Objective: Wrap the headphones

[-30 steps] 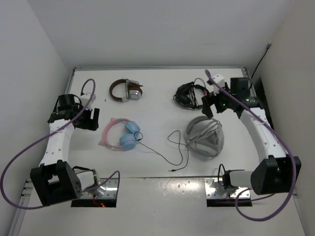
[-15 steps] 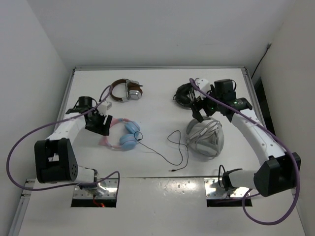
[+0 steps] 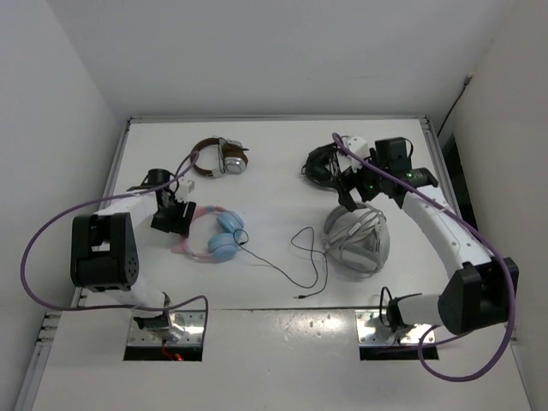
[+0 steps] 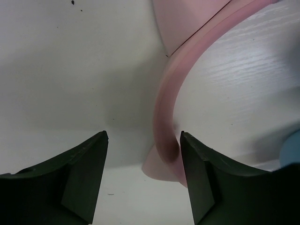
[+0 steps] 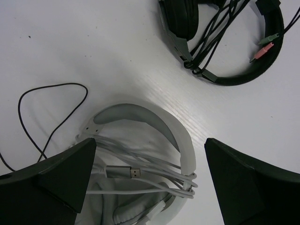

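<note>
Low over the white counter (image 3: 274,163), the left gripper (image 4: 143,140) stands released, jaws apart. The headphones (image 3: 212,233) lie flat left of centre, and their pink headband (image 4: 164,108) sits just inside one finger, not clamped. A clean grasp probably means centring the band between the fingers before closing. Light blue earcups rest together, and the thin black cable (image 3: 276,267) trails loose toward the near edge. The right gripper (image 3: 355,190), wide open, hovers above grey-white headphones (image 3: 358,244).
</note>
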`<state>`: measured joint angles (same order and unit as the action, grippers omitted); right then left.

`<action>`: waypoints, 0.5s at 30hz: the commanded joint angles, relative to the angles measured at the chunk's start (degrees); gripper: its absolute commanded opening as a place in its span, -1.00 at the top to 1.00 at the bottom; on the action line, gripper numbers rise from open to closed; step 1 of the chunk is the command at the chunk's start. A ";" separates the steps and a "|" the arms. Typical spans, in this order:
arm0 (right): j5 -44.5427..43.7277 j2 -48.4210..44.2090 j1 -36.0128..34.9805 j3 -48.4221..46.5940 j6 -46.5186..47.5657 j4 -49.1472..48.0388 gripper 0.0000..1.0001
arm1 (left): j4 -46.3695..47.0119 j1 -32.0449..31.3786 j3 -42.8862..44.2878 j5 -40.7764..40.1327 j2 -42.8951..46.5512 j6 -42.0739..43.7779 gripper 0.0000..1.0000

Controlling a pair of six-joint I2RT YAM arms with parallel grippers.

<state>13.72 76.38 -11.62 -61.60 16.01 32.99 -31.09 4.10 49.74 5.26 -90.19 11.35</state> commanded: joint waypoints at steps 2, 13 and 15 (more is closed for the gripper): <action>0.79 0.70 1.16 -0.89 -0.89 -2.06 -1.00 | 0.95 -0.41 2.38 1.85 -0.59 -0.37 -0.31; 1.93 1.76 1.69 -0.36 -0.37 -3.10 -0.97 | 0.42 -4.98 2.91 -0.16 -3.58 0.16 -0.03; 1.93 1.76 2.21 -0.36 -0.37 -3.11 -0.97 | 0.42 -4.98 2.91 -0.69 -4.20 -0.36 0.06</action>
<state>14.46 78.22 -9.93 -61.60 15.86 32.01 -30.94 -0.45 50.98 5.65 -93.43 11.46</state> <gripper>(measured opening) 0.991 0.483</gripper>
